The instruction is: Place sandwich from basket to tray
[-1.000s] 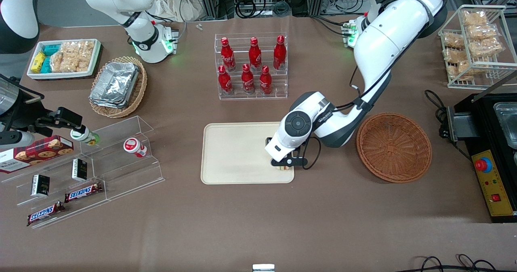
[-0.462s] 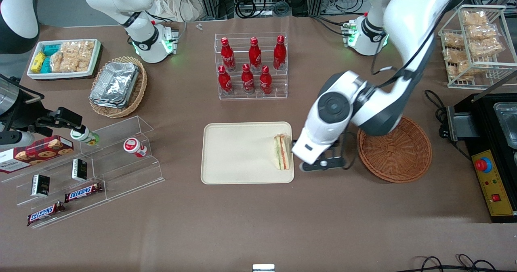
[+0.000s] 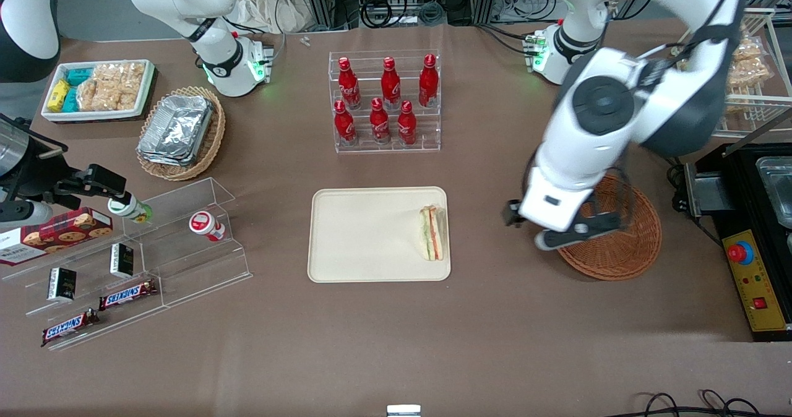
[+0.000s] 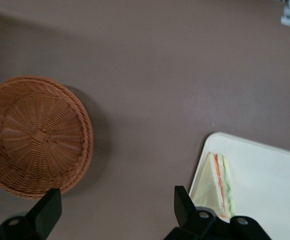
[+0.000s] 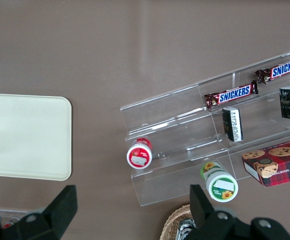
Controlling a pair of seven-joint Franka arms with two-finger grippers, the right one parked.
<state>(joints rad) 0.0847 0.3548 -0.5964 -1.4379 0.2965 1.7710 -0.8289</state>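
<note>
Reddish-brown woven basket (image 3: pixel 609 231), cream tray (image 3: pixel 365 234), black tool (image 4: pixel 117 212)

light: even, bright overhead | shadows: soft, arm's on bench (image 3: pixel 495 343) around basket (image 3: pixel 625 262); basket's own in wrist view | glare: foil containers (image 3: pixel 176 129) | blur: moving claw (image 3: pixel 560 234) smeared, rest sharp

Six red cola bottles (image 3: pixel 383 104) stand in a clear acrylic rack (image 3: pixel 386 141) on the brown counter (image 3: pixel 396 330). Toward the parked arm's end, a tan wicker basket (image 3: pixel 209 145) holds foil containers (image 3: pixel 176 129), with Snickers bars (image 3: pixel 127 294) on clear acrylic steps (image 3: pixel 185 268) nearer the camera.
</note>
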